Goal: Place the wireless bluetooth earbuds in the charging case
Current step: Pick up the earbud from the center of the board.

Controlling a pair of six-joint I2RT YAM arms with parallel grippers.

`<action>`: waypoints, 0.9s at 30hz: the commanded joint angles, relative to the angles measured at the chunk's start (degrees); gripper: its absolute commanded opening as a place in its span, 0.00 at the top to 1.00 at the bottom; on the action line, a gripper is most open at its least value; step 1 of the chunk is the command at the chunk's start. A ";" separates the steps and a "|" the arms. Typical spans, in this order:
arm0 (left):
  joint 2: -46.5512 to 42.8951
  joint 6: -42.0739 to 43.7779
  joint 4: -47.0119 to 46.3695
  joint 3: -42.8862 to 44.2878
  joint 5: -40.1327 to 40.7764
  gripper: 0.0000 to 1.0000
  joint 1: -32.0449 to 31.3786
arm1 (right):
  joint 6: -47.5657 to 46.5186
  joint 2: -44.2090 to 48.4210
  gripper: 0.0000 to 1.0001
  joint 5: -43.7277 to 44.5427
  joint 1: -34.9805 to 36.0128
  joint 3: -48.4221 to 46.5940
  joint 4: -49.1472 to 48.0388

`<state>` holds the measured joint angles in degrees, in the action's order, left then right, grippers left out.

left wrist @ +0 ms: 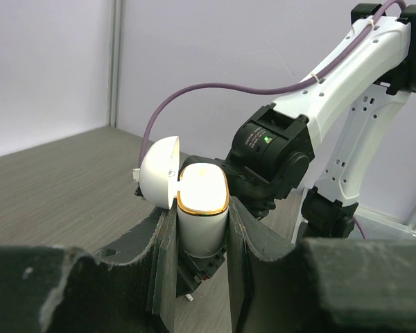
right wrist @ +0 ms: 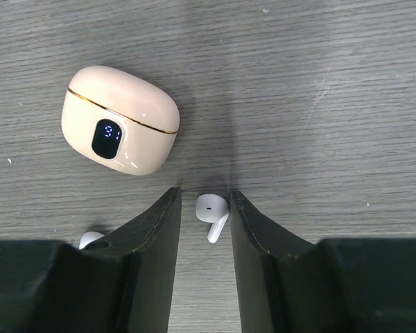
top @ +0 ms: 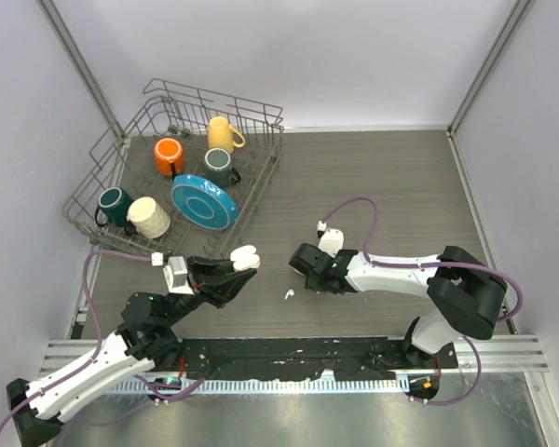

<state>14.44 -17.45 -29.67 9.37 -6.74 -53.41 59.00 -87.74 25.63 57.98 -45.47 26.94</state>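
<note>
You're on the pick: your right gripper (right wrist: 204, 195) has narrow jaws straddling an earbud (right wrist: 211, 210) just beside the closed case (right wrist: 121, 118), so squeeze gently, then carry it to the open charging case (left wrist: 202, 184) that your left gripper (left wrist: 202, 225) clamps.

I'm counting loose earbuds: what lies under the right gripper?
One white earbud lies on the table between the right gripper's fingers. A second earbud peeks out beside one finger, mostly covered by it; anything further beneath the fingers is hidden.
</note>
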 commanded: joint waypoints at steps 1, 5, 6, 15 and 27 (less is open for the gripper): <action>-0.11 0.40 -1.62 1.36 0.94 1.00 -0.21 | 0.15 0.29 0.62 -0.49 -0.32 1.26 -1.54; -0.11 0.14 -1.88 1.27 1.03 1.00 -0.20 | -0.03 1.35 0.62 -0.67 -0.49 2.14 -1.54; -0.02 0.14 -1.88 1.27 1.03 1.00 -0.21 | -0.20 1.52 0.63 -0.84 -0.50 2.23 -1.71; 1.56 -0.48 -3.02 1.18 1.03 1.00 -0.12 | -2.93 1.96 0.63 -2.95 -0.50 2.49 -2.59; 1.47 -0.74 -3.11 1.01 1.12 1.00 -0.20 | -3.02 2.31 0.67 -2.86 -0.58 2.93 -2.07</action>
<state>15.97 -17.80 -29.95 9.37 -6.42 -53.41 55.86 -86.08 24.34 57.52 -43.53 24.82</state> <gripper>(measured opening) 0.314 0.335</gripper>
